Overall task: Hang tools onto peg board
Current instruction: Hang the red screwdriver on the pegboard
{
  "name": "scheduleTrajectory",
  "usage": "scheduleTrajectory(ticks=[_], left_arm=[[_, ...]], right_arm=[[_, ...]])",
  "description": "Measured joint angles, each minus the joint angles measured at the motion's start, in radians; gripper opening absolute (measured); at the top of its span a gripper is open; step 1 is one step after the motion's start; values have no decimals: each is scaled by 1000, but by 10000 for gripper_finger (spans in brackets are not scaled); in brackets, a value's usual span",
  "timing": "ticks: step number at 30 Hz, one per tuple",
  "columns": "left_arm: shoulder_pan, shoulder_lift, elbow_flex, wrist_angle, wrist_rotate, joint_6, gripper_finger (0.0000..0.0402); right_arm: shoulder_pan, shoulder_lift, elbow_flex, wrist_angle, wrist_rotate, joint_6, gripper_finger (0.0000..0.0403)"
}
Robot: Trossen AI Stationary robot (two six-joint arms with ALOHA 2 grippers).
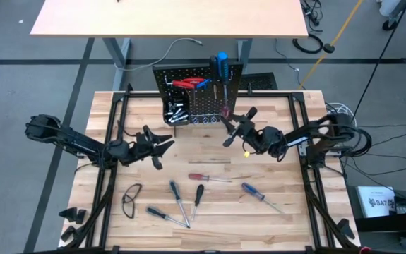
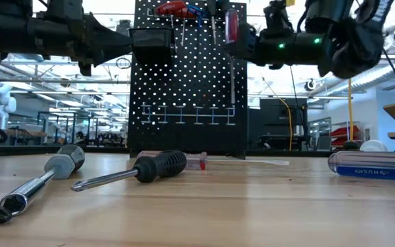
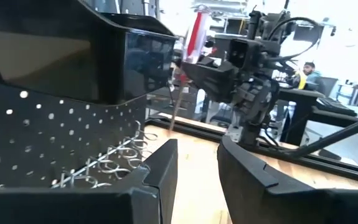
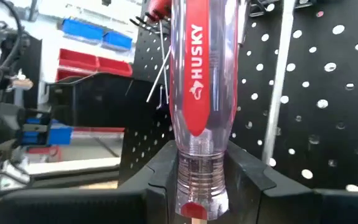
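Screwdriver with a clear-and-red plastic handle (image 4: 202,93) sits clamped between the two dark fingers of the right tool (image 4: 200,186), which is closed on the handle's ribbed neck. In the high view the right tool (image 1: 236,127) holds it just in front of the black perforated peg board (image 1: 195,88), near the board's right side, and the low view shows the red handle (image 2: 232,26) high against the panel with its shaft running down the holes.

To hang it well, my judgement is that the shaft should be kept parallel to the panel and guided into a free hook or ring holder, not into the ones already carrying the red-handled hex keys and the blue-handled screwdriver (image 1: 222,65). The handle should be lowered until its weight rests on the holder before the fingers let go; an early release could drop it onto the wooden surface (image 1: 210,152). A slow, straight approach is wise, since the board stands upright on a stand and a push might tip or shift it.

The left tool (image 1: 157,144) hovers apart from the board, near the small black bin (image 1: 175,111); its fingers stand slightly parted and hold nothing. Several more screwdrivers (image 1: 181,201) lie on the surface nearer the front edge, waiting.
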Motion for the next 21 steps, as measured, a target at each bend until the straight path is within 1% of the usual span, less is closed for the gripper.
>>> scheduleTrajectory(ticks=[2, 5, 10, 13, 17, 21], left_arm=[[0, 0, 0, -2, 3, 0, 116], [0, 0, 0, -8, 4, -1, 116], [0, 0, 0, -18, 6, -3, 116], [0, 0, 0, -26, 6, -3, 116], [0, 0, 0, -28, 7, -2, 116], [0, 0, 0, -31, 7, -2, 116]], right_arm=[[-1, 50, 31, 50, 5, -23, 82], [5, 96, 74, 59, 16, -93, 82], [16, 111, 111, 61, 71, -178, 82], [14, 112, 111, 57, 117, -184, 82], [13, 112, 111, 14, 120, -156, 82], [13, 112, 111, 11, 132, -159, 82]])
